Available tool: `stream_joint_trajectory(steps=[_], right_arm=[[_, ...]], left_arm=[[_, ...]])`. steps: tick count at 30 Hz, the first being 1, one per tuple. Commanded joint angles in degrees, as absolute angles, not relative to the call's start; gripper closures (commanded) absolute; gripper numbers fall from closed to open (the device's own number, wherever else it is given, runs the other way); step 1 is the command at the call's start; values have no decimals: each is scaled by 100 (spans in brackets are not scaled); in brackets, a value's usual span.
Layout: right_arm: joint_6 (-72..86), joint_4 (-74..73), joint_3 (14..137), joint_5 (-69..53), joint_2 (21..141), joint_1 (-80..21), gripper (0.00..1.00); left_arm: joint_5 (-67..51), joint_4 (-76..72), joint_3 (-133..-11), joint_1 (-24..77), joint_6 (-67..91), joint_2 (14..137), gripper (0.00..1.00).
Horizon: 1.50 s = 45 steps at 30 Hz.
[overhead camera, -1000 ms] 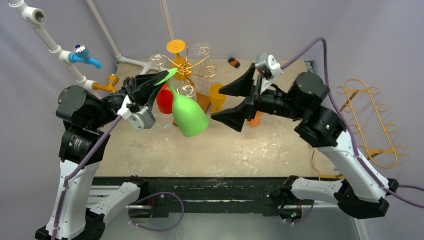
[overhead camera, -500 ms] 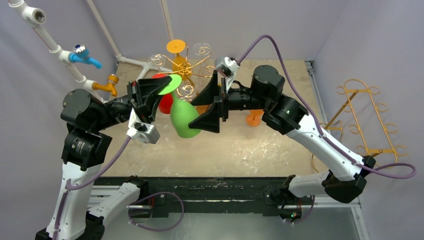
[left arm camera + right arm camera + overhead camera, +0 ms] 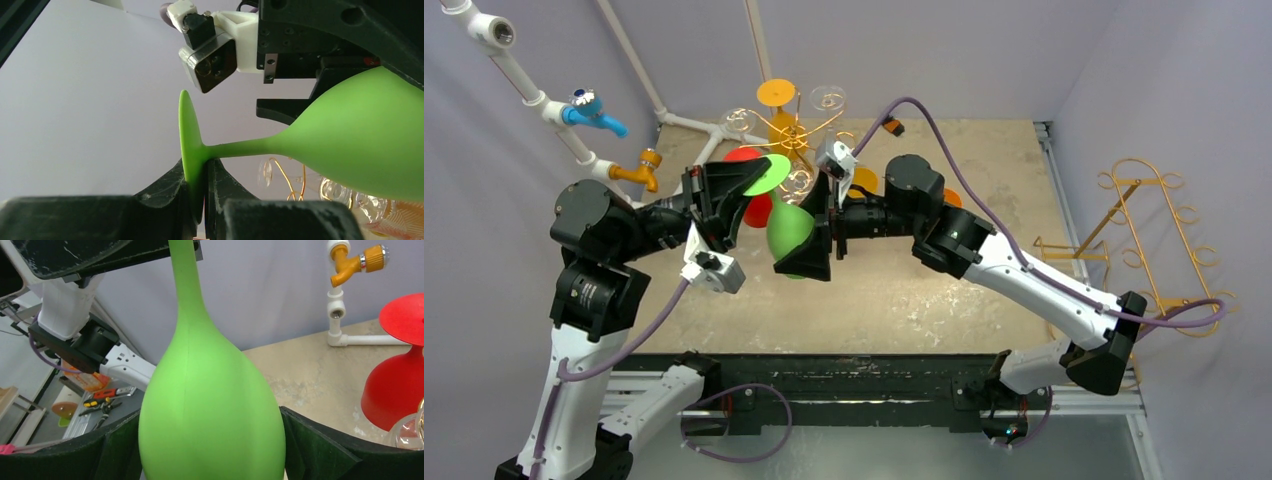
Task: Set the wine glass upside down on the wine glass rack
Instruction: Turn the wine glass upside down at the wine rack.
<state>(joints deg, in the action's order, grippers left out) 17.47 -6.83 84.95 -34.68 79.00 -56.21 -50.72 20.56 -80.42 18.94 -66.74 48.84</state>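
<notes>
Clamped tight on foot of green wine glass [image 3: 790, 230] with left gripper [image 3: 199, 172]; straddling its bowl with right gripper [image 3: 210, 457] spread wide apart; held mid-air above table [image 3: 904, 290], just in front of gold wire rack [image 3: 789, 128], foot end nearer rack

You've got a green wine glass [image 3: 210, 405]: smooth matt plastic, faint mould seam. Left tool [image 3: 199, 180] pads [image 3: 165, 200]: black, grainy, scuffed whitish. Red glass [image 3: 395, 390] beside right tool [image 3: 212, 442]: same matt plastic. Rack [image 3: 799, 130]: shiny gold wire. Surface [image 3: 904, 290]: rough mottled beige.
</notes>
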Motion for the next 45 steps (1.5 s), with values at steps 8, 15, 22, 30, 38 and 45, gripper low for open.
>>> stream_joint_trajectory(steps=[8, 15, 22, 30, 38, 45], right_arm=[[1500, -273, 7995, -2180, 6958, -5688, 69], [898, -967, 8029, -1077, 6430, -5212, 73], [347, -1137, 7715, -560, 6414, -3969, 68], [184, -525, 7195, -758, 6890, -3036, 66], [92, -124, 7136, -878, 7664, -2950, 68], [123, 188, 7211, -1078, 8168, -2953, 69]], left_arm=[[-4878, 1759, -8217, 1907, -6660, 4931, 85], [-4571, 3271, -8588, 1907, -6730, 5087, 0], [-4280, 3247, -8503, 1907, -5746, 4949, 0], [-3778, 3006, -8569, 1907, -4480, 4924, 0], [-3639, 2904, -8497, 1907, -4278, 4884, 0], [-3610, 2878, -8381, 1907, -4316, 4817, 0]])
